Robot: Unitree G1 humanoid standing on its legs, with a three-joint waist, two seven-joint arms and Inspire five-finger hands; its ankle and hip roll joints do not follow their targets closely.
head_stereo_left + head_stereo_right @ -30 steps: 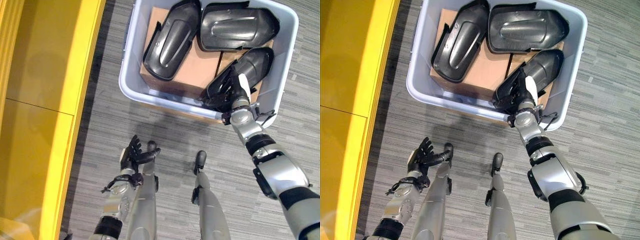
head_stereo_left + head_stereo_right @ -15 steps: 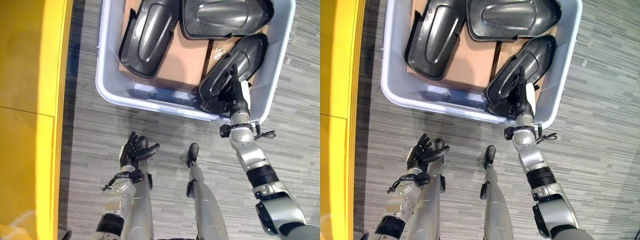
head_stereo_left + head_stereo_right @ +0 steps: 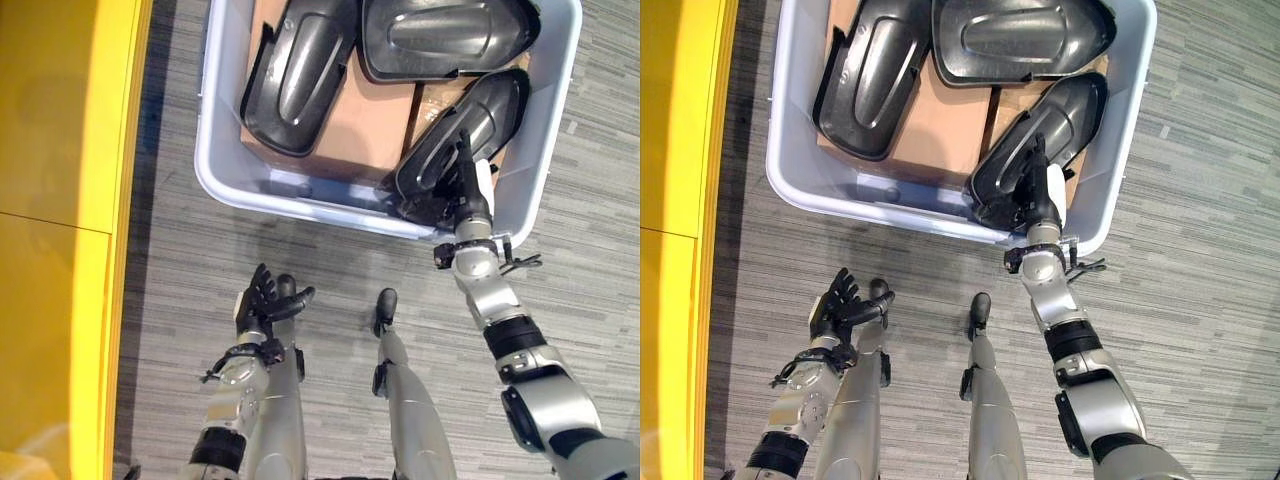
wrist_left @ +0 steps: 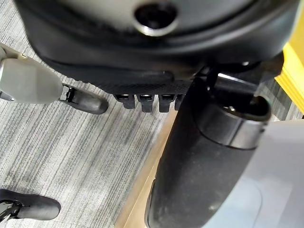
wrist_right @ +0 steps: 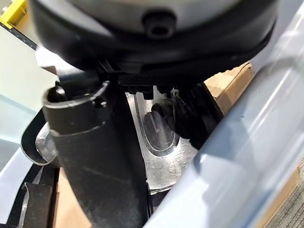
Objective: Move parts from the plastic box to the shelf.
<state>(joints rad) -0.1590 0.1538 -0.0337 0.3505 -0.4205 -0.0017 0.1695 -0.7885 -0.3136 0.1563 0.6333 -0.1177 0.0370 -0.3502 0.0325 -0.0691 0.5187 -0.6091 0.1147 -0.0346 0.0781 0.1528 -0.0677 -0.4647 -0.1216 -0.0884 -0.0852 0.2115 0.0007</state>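
Three black moulded parts lie on cardboard (image 3: pixel 370 120) inside the pale plastic box (image 3: pixel 300 197): a long one (image 3: pixel 300 75) at the left, a wide one (image 3: pixel 445 35) at the back, and a narrower one (image 3: pixel 480 105) in the near right corner. My right hand (image 3: pixel 468 200) reaches over the box's near wall onto that corner part (image 5: pixel 161 156). Its fingers lie straight along the part, and the white cover on its back shows beside them. My left hand (image 3: pixel 260 300) hangs open above the floor, well short of the box, holding nothing.
The yellow shelf (image 3: pixel 60 200) runs down the left side, with a strip of grey striped floor (image 3: pixel 170 280) between it and the box. The box's right wall (image 5: pixel 237 156) stands close beside my right hand.
The camera has shifted, so the box sits higher and further left in view. My right arm has straightened, with the hand still on the corner part. The left hand has barely moved.
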